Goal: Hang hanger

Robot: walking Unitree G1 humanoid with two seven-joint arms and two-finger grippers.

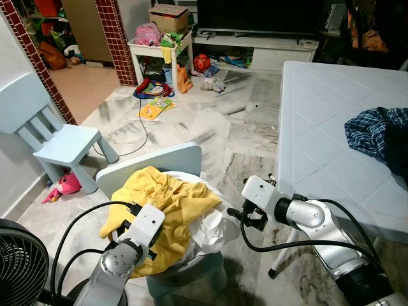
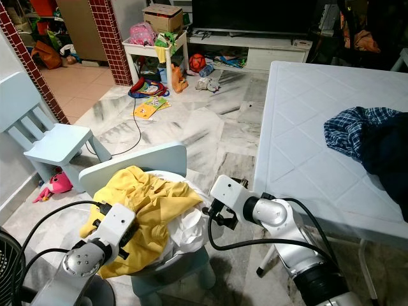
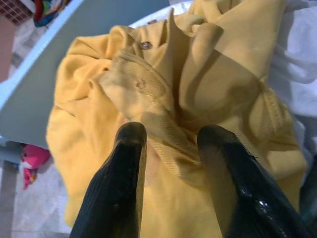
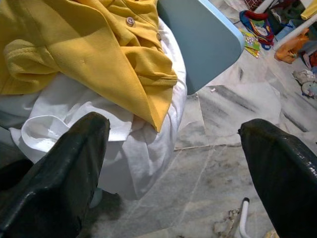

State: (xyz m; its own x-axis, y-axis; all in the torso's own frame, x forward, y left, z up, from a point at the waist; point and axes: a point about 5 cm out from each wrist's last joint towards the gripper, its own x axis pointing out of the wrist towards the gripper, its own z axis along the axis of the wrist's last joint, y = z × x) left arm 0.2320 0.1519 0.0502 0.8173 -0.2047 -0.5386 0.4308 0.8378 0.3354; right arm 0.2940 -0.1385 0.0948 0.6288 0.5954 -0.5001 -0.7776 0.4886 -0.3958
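Observation:
A yellow polo shirt (image 1: 167,196) lies crumpled on white clothes (image 1: 208,233), heaped on a small light-blue chair (image 1: 153,162). My left gripper (image 3: 173,131) hovers open just over the shirt's (image 3: 198,74) collar and ribbed folds, at the heap's near-left side (image 1: 125,222). My right gripper (image 1: 245,218) stands wide open beside the heap's right edge, high over the marble floor. In the right wrist view the gripper (image 4: 173,129) looks past the shirt's buttoned placket (image 4: 130,39) and the white cloth (image 4: 133,148) hanging over the seat.
A white table (image 1: 319,127) stands close on the right with a blue plaid shirt (image 1: 373,131) on it. A fan (image 1: 19,264) is at my near left. A second blue chair (image 1: 60,143) and a pink toy (image 1: 64,185) sit left; toys litter the far floor.

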